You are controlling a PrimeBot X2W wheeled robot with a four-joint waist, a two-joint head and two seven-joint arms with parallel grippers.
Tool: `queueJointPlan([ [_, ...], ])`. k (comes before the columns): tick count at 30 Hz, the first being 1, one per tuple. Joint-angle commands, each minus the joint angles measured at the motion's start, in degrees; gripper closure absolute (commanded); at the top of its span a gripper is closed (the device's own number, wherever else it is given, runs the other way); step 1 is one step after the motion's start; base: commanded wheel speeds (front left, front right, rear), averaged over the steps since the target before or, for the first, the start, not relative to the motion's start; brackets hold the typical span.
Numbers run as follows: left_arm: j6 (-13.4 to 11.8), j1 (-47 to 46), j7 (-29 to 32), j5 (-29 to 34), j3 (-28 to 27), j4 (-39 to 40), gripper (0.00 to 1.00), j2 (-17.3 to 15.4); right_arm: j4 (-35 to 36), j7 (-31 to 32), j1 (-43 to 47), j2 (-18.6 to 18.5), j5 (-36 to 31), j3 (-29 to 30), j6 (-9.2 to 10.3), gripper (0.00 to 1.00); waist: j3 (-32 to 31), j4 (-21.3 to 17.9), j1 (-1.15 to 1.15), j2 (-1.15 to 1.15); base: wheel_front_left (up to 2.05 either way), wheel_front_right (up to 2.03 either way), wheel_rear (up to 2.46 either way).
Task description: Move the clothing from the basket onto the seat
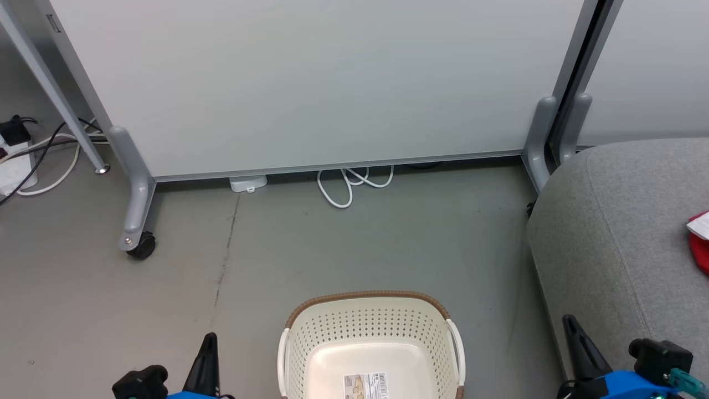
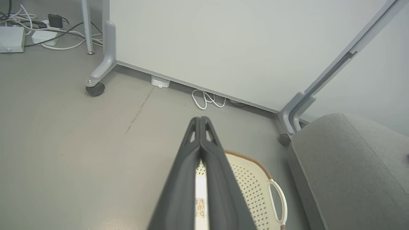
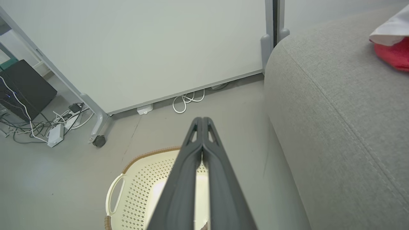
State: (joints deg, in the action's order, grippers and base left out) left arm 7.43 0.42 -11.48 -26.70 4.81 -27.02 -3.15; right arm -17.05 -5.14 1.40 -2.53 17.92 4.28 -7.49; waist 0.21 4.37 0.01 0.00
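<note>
Basket (image 1: 370, 324): on floor (image 1: 332, 249) (barcode sticker (image 1: 365, 386) visible). Clothing (image 1: 703, 252): red, on seat (image 1: 609, 233). Left pincer (image 2: 200, 119): pressed together. Right pincer (image 3: 202, 119): pressed together, beside seat.

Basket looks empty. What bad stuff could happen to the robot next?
1. The basket sits close between the shut left gripper and the shut right gripper, so a careless turn might knock it.
2. Rolling forward might snag the white cable looped on the floor.

You had the basket (image 1: 370, 327) on the floor (image 1: 388, 244), left of the seat (image 1: 615, 233); the clothing (image 1: 702, 254) apparently lay on the seat.
</note>
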Motion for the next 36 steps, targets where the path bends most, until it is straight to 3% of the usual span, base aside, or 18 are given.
queueJointPlan([
  [1,0.01,-1.71,0.42,-1.97,-0.53,1.38,1.00,0.01,1.16,0.25,-1.35,-0.20,2.43,0.23,0.00,1.00,0.00,-0.04,0.00,0.00,0.00,0.00,0.00],
  [36,0.04,-4.10,8.06,-29.51,-5.33,6.57,1.00,0.11,2.13,5.19,-4.38,-0.33,33.62,1.12,0.00,1.00,-0.01,-1.39,0.00,0.00,0.00,0.00,0.00],
])
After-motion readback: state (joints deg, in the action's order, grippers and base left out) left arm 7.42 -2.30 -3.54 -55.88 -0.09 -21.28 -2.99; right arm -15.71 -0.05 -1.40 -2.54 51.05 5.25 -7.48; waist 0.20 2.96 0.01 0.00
